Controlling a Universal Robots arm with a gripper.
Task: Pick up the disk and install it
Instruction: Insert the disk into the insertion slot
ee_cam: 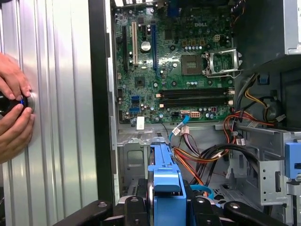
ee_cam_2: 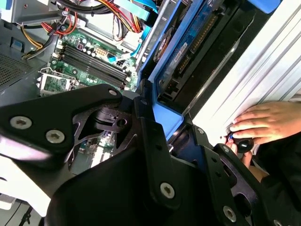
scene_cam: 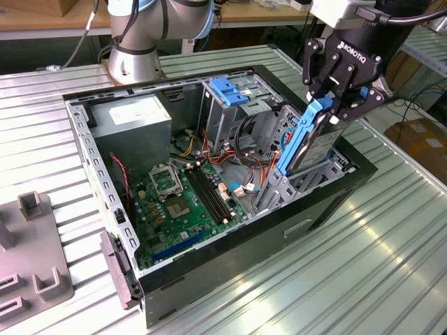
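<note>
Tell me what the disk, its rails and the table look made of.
The disk: grey metal body with a dull sheen, probably steel or aluminium. Its rails: bright blue plastic, evenly coloured and moulded. The table: ribbed metal, likely aluminium, with bright glare streaks.

Disk up on edge, upper right of the exterior view.
I'm gripping the disk by its top end in my gripper: grey metal body, bright blue side rails, steeply tilted, lower end dipping inside the open computer case.
</note>
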